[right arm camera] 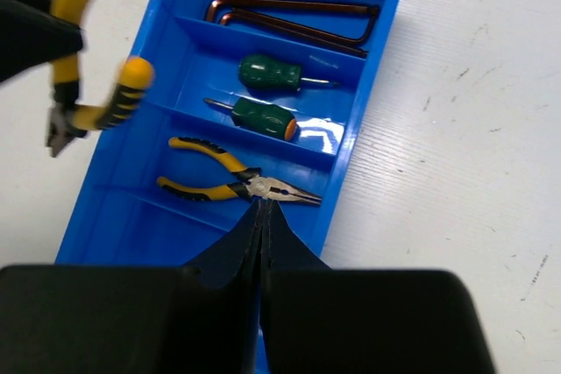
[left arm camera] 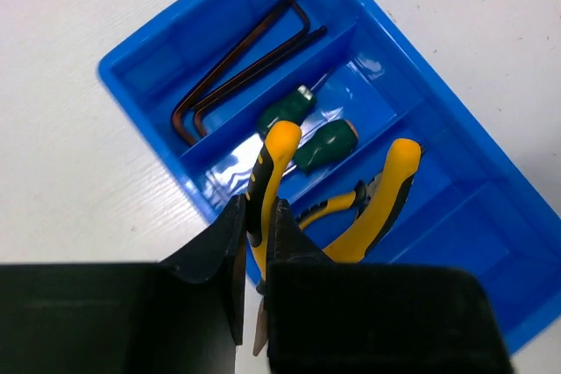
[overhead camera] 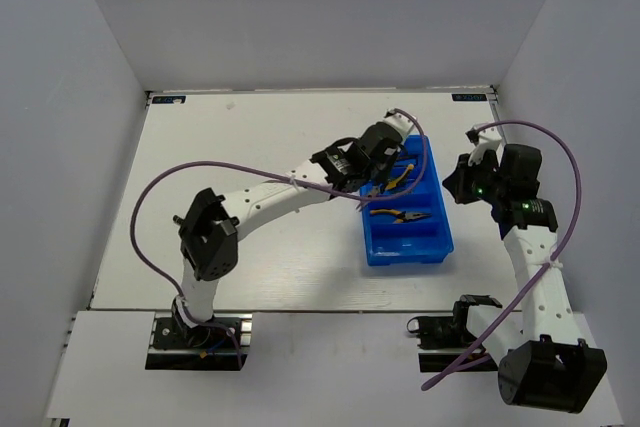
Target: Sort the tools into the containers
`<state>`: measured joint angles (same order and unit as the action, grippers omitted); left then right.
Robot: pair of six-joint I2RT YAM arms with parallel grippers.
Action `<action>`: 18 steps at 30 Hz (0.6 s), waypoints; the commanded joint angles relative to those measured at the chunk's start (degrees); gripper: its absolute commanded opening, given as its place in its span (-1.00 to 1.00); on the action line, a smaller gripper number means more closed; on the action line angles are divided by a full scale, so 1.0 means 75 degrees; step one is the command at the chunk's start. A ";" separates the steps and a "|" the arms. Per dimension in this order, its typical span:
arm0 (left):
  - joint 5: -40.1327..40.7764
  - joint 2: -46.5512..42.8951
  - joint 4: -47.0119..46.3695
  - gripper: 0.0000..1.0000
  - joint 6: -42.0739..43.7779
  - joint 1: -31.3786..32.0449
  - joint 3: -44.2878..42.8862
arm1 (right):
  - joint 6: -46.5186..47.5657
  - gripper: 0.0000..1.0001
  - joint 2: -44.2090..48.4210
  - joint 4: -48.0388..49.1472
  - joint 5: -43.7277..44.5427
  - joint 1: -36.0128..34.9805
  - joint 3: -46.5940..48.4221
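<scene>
1. The left gripper's (left arm camera: 257, 218) fingers (left arm camera: 230, 236) are clamped on one yellow-and-black handle of a pliers (left arm camera: 279, 151). The other handle is splayed free and the nose hangs down.
2. This held pliers is suspended in the air over the tray (left arm camera: 478, 216), toward the left arm's side. Which compartment lies straight beneath it cannot be told.
3. In the tray, hex keys (right arm camera: 298, 19) lie in the end compartment and two screwdrivers (right arm camera: 263, 117) in the next. A second pliers (right arm camera: 237, 183) lies in the third, and nothing is seen in the fourth.
4. The right gripper's (right arm camera: 261, 208) fingers are pressed together on nothing. It hovers over the tray near the second pliers' nose.
5. The step is judged to be the placing of the held pliers, with no loose tool seen on the table (overhead camera: 250, 137).
6. Next, the pliers would need to be brought over the third compartment, turned along its length and lowered. The fingers would then be parted, with the right gripper kept clear.
</scene>
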<state>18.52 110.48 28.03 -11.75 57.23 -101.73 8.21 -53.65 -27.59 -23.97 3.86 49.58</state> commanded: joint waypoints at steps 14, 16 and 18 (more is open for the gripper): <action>-0.0607 0.0856 -0.2741 -1.00 0.0711 0.0338 -0.0286 | -0.0450 -1.00 0.0239 0.0527 0.1531 0.0025 -0.0025; -0.0607 0.0926 -0.2741 -1.00 0.0711 0.0408 -0.0380 | -0.0438 -1.00 0.0204 0.0527 0.1520 0.0025 -0.0037; -0.0607 0.0926 -0.2741 -1.00 0.0711 0.0408 -0.0451 | -0.0426 -1.00 0.0227 0.0515 0.1508 0.0036 -0.0037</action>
<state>15.14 118.10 11.38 -6.46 59.81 -102.04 5.37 -52.75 -25.58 -13.56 3.86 48.99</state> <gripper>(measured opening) 0.181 0.005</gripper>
